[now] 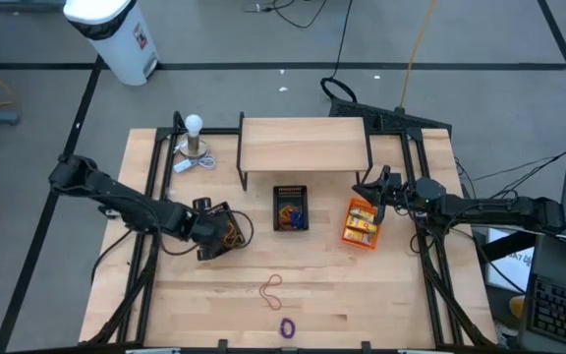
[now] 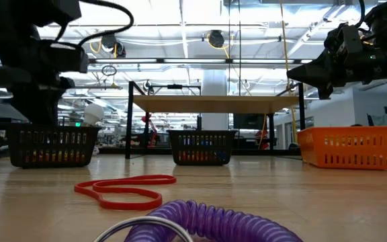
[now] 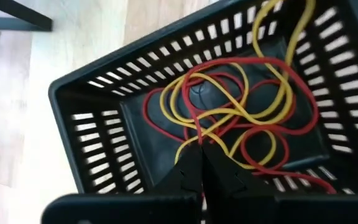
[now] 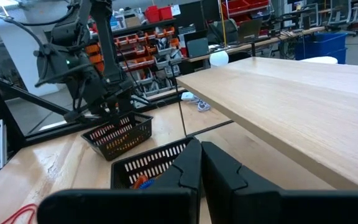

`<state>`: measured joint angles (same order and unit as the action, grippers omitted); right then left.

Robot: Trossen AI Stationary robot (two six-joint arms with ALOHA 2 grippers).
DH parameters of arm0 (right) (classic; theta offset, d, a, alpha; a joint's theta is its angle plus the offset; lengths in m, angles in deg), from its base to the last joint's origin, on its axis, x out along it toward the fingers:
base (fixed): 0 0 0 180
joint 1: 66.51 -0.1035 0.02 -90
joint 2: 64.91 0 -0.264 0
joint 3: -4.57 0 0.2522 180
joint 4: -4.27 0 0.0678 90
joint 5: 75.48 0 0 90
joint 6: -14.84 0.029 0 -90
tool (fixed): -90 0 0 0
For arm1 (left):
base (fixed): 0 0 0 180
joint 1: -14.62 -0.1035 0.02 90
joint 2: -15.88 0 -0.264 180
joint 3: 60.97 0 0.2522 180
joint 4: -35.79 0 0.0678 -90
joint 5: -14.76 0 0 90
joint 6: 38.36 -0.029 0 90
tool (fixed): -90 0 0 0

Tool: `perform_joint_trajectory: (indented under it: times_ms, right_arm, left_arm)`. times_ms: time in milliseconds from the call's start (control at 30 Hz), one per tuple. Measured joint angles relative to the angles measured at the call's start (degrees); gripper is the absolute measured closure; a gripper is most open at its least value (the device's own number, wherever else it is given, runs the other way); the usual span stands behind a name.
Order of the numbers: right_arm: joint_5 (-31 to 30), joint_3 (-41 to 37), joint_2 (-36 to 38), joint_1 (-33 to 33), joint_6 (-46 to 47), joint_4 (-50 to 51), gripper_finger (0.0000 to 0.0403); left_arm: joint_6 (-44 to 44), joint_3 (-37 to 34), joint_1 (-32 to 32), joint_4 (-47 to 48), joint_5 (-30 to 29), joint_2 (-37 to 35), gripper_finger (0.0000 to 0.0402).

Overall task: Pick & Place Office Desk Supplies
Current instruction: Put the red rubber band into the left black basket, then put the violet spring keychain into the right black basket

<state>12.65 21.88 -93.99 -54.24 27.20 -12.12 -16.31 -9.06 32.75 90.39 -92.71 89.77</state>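
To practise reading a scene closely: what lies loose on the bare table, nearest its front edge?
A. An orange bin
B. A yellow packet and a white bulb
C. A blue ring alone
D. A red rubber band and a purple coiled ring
D: the high view shows the red rubber band and the purple coiled ring on bare wood.

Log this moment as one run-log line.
left gripper: shut, over left bin of rubber bands | right gripper: shut, above orange bin | red band on table

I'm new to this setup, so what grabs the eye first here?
The left gripper hangs over a black mesh bin tangled with red and yellow rubber bands. A red rubber band and a purple coil lie loose on the table's front; an orange bin sits right.
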Motion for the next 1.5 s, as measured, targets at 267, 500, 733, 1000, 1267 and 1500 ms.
perform_joint_trajectory:
  times_ms: [267, 500, 733, 1000, 1267, 1500]
  right_arm:
    - [0.0, 0.0, 0.0, 0.0, 0.0, 0.0, 0.0399]
    - [0.0, 0.0, 0.0, 0.0, 0.0, 0.0, 0.0399]
    - [0.0, 0.0, 0.0, 0.0, -0.8, 0.0, 0.0399]
    - [0.1, 0.0, 0.0, 0.0, -1.1, 0.0, 0.0399]
    - [0.1, 0.0, 0.0, 0.0, -1.5, 0.0, 0.0399]
    - [0.1, 0.0, 0.0, 0.0, -2.7, 0.0, 0.0399]
  left_arm:
    - [0.0, 0.0, -2.4, -3.6, 0.9, 0.6, 0.0396]
    - [0.6, 0.0, -3.4, -4.1, 3.6, -0.9, 0.0338]
    - [-2.0, 0.0, -3.8, -3.6, 4.4, -3.2, 0.0244]
    - [-7.5, 0.0, -3.9, -3.6, 2.4, -12.9, 0.0196]
    - [-23.7, -1.4, -0.1, -12.8, 2.7, -29.4, 0.0253]
    - [-30.6, -9.9, -2.6, -24.0, 4.4, -50.7, 0.0378]
